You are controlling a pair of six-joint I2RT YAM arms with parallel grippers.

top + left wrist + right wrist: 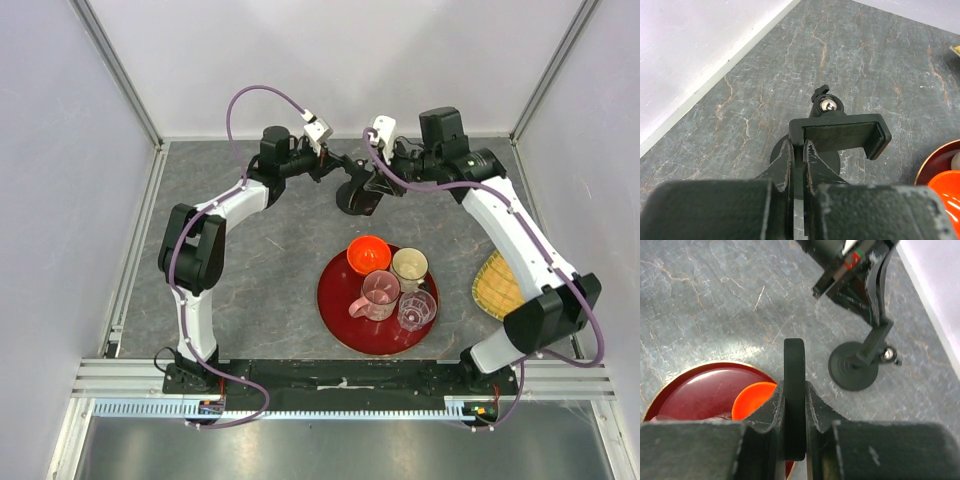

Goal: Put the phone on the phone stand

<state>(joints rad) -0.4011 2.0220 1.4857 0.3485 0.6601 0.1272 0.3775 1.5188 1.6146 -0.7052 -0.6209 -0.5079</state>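
The phone stand's cradle (840, 132) is a black clamp bar on a ball joint, above its round disc base (832, 165). My left gripper (799, 150) is shut on the left end of that cradle. In the right wrist view the phone (795, 385) shows edge-on as a thin black slab, with my right gripper (795, 405) shut on it. It hangs above the table near the stand's disc base (854, 365), not touching the stand. From above, the left gripper (335, 165) and right gripper (383, 175) meet at the back middle of the table.
A round red tray (340, 320) lies near the front middle with an orange bowl (368, 254), a pink cup (380, 292), a beige cup (409, 268) and a clear glass (417, 308) on it. A yellow woven mat (493, 285) lies at the right. White walls enclose the grey table.
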